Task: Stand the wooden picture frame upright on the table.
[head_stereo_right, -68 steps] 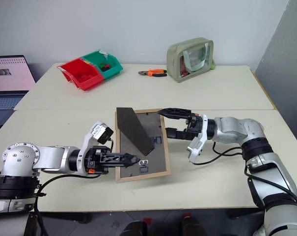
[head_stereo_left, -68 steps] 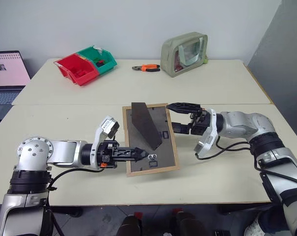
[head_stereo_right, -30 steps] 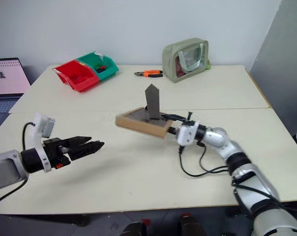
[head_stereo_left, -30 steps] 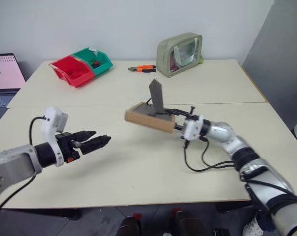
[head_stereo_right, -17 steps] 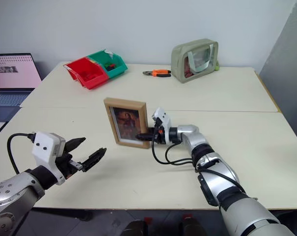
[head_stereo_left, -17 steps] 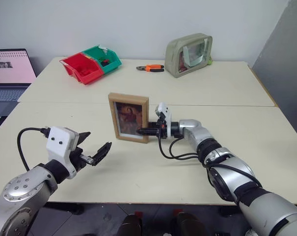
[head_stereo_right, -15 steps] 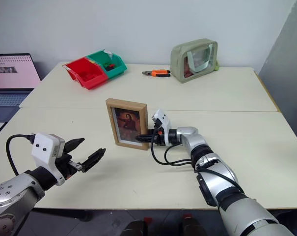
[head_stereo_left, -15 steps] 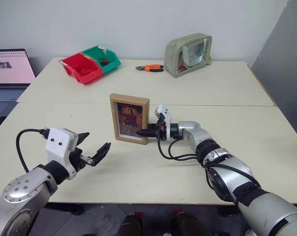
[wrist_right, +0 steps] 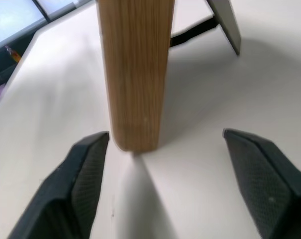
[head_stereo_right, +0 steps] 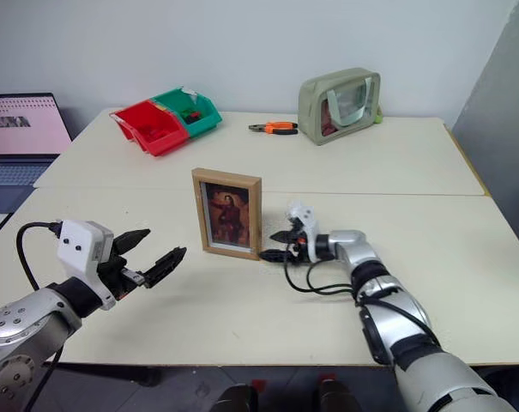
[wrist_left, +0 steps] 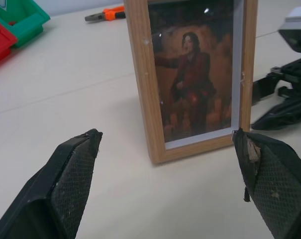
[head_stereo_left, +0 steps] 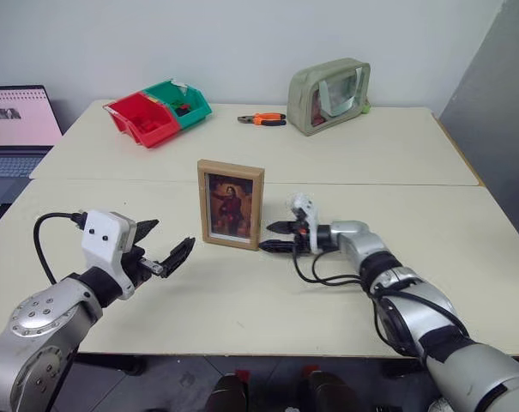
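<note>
Wood picture frame (head_stereo_left: pixel 231 204) stands upright near the table (head_stereo_left: pixel 431 283) seam in the head views, portrait facing the robot, right gripper (head_stereo_left: pixel 277 236) spread just beside its edge, not touching. Left wrist view: left gripper (wrist_left: pixel 167 184) spread wide, well short of it. Right wrist view: rear stand (wrist_right: pixel 224 22) props it, so it likely stands unaided.

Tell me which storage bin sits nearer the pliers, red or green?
The green bin. It sits on the side towards the orange-handled pliers; the red bin adjoins it on the far side, towards the laptop.
</note>
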